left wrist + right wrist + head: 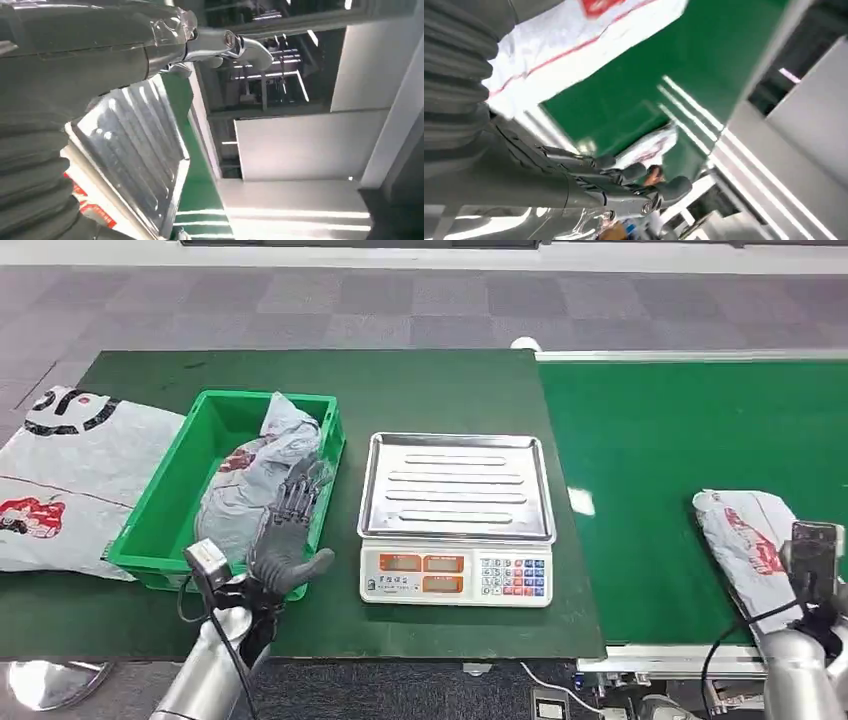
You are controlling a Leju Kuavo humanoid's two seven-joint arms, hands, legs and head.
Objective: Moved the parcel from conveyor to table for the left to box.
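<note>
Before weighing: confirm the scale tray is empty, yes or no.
Yes. The scale tray shows bare ribbed steel in the head view.

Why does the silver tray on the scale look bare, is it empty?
Empty. The scale's tray shows only bare ribbed metal; one parcel lies in the green bin, another on the conveyor.

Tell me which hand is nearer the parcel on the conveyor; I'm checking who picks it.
Right. The right hand is at the parcel near the belt's front edge; the left hand is across the scale, over the green bin.
</note>
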